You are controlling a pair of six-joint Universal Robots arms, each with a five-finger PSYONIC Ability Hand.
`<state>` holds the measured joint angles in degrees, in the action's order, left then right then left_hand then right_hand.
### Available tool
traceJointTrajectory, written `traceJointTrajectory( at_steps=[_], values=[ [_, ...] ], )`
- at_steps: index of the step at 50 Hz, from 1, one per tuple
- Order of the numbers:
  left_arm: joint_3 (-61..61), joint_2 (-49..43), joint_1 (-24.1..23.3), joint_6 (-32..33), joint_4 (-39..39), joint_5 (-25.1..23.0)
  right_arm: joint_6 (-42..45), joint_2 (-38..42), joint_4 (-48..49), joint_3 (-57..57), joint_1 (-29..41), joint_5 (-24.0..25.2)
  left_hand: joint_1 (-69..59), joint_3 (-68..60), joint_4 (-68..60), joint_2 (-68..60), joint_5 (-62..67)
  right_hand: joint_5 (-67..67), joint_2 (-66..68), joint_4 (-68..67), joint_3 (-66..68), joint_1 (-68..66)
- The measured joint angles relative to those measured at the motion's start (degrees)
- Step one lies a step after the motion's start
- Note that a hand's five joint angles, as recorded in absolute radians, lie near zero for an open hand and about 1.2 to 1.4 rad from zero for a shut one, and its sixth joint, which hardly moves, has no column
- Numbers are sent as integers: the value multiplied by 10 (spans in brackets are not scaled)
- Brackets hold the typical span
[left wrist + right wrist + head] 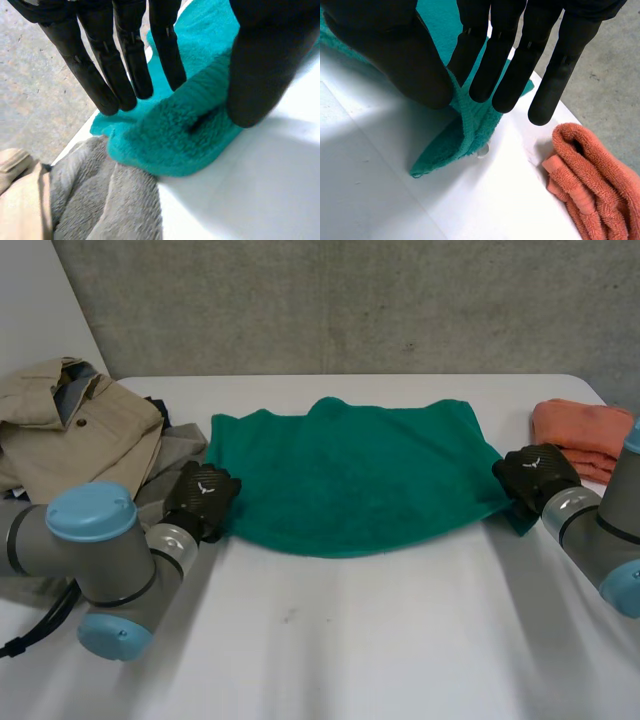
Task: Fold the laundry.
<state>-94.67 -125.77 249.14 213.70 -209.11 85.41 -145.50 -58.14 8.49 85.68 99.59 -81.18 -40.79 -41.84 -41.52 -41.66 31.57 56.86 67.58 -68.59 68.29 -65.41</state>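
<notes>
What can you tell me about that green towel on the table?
The green towel is teal terry cloth, fluffy, spread nearly flat across the white table, its far edge wavy. The left hand pinches one near corner, the right hand the other, each slightly raised. A grey towel touches the left corner.

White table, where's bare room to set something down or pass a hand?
The widest bare patch is the near half of the table, in front of the green towel. A thin strip runs behind the towel. Crowded: the beige clothes and grey towel beside the left hand, the orange towel beside the right hand.
</notes>
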Motion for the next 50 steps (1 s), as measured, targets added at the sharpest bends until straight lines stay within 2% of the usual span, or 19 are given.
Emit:
traceJointTrajectory(
  at_steps=[3,5,11,17,23,29,32,38,41,42,43,46,50],
  values=[
    [-6,9,6,5,2,14,-11,-4,0,3,0,-2,97,94,95,93,-96,0,0,0,0,0],
    [-10,16,11,7,2,25,-17,-5,0,3,-1,-2,115,116,119,116,-121,0,0,0,0,0],
    [-10,37,25,0,1,49,-25,-6,-1,1,-5,-3,102,111,109,108,-109,0,0,0,0,0],
    [27,30,31,-32,8,37,-25,-7,-1,-1,-7,-4,27,44,37,41,-40,0,0,0,0,0],
    [91,-10,26,-57,61,25,-24,-6,-2,1,-6,-5,32,44,43,43,-44,0,0,0,0,0],
    [148,-43,16,-57,149,30,-22,-4,-1,3,-6,-5,48,59,59,58,-59,0,0,0,0,0],
    [158,-35,15,-53,184,41,-18,-4,-1,3,-8,-5,48,59,59,58,-60,0,0,0,0,0],
    [130,24,25,-61,200,53,-12,-4,-1,0,-11,-5,45,57,56,57,-57,0,0,0,0,0],
    [106,58,32,-75,199,51,-10,-4,-1,0,-12,-5,31,43,40,42,-41,0,0,0,0,0],
    [94,72,34,-84,198,47,-8,-4,-1,-1,-12,-5,-72,-46,-50,-48,47,0,0,0,0,0],
    [81,84,36,-93,199,43,-7,-4,-1,-1,-12,-5,-115,-87,-91,-90,88,0,0,0,0,0],
    [48,106,38,-117,209,30,-4,-3,-1,-1,-12,-5,-178,-160,-165,-165,161,0,0,0,0,0],
    [20,109,36,-131,240,14,0,-2,-1,-1,-12,-5,-182,-172,-178,-177,175,0,0,0,0,0]
  ],
)
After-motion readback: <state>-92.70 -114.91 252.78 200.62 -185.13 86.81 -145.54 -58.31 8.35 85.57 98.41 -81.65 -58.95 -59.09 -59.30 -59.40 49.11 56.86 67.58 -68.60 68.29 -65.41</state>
